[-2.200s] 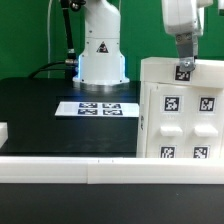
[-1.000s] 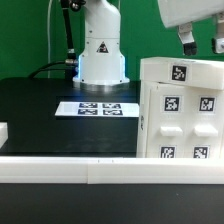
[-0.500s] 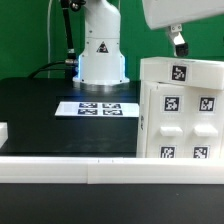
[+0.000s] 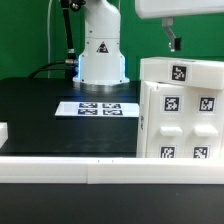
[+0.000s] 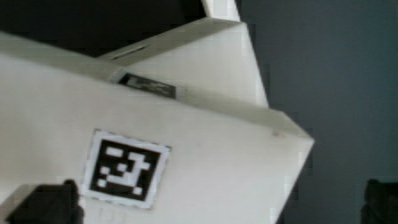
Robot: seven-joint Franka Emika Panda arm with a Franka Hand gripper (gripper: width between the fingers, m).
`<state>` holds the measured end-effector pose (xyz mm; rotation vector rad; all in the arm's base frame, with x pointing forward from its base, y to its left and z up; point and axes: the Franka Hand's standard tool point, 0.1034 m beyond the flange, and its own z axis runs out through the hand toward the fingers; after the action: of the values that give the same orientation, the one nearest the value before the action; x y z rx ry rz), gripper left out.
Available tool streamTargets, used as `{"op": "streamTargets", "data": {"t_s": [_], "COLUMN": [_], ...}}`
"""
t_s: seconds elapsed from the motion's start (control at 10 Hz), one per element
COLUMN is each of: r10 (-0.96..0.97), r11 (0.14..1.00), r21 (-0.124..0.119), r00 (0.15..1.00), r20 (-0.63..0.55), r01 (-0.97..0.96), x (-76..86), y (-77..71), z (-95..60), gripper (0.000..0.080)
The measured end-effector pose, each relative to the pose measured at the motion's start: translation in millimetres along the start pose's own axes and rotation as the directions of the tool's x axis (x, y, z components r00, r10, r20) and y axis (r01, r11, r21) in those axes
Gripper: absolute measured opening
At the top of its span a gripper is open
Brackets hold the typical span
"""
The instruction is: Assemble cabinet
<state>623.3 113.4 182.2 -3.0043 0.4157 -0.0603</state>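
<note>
The cabinet (image 4: 180, 110), a large white box with black-and-white tags, stands on the black table at the exterior view's right. My gripper (image 4: 190, 36) hangs above its top edge, clear of it; only one dark finger (image 4: 175, 41) shows below the white hand. In the wrist view the cabinet (image 5: 196, 110) fills the picture, with one tag on its top face. My gripper (image 5: 210, 205) is open and empty, with its fingertips (image 5: 45, 203) wide apart over that face.
The marker board (image 4: 99, 108) lies flat mid-table. The robot's white base (image 4: 102, 50) stands behind it. A white rail (image 4: 90, 170) runs along the front edge. A small white block (image 4: 3, 131) sits at the exterior view's left edge.
The gripper let go of the cabinet's top edge, rose, and shifted toward the exterior view's right. The cabinet has not moved.
</note>
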Motion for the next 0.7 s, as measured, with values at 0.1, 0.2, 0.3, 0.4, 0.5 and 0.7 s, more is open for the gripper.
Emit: {"op": "streamTargets", "data": {"t_s": [0.1, 0.2, 0.3, 0.4, 0.5, 0.7], "r10": [-0.054, -0.126, -0.204, -0.305, -0.418, -0.613], "r11": [0.999, 0.992, 0.979, 0.952, 0.908, 0.79], "r21": [0.003, 0.001, 0.0, -0.002, -0.006, -0.009], "r00": [0.999, 0.992, 0.979, 0.952, 0.908, 0.79], "r20": [0.001, -0.001, -0.001, 0.0, 0.005, 0.018], "r01": [0.054, 0.126, 0.204, 0.305, 0.418, 0.613], "x": [0.9, 1.5, 1.6, 1.3, 0.2, -1.7], "y": [0.9, 2.0, 2.2, 2.7, 3.4, 4.5], "z": [-0.3, -0.3, -0.3, 0.1, 2.3, 8.3], "gripper": [0.0797, 0.0797, 0.0797, 0.0797, 0.0797, 0.0797]}}
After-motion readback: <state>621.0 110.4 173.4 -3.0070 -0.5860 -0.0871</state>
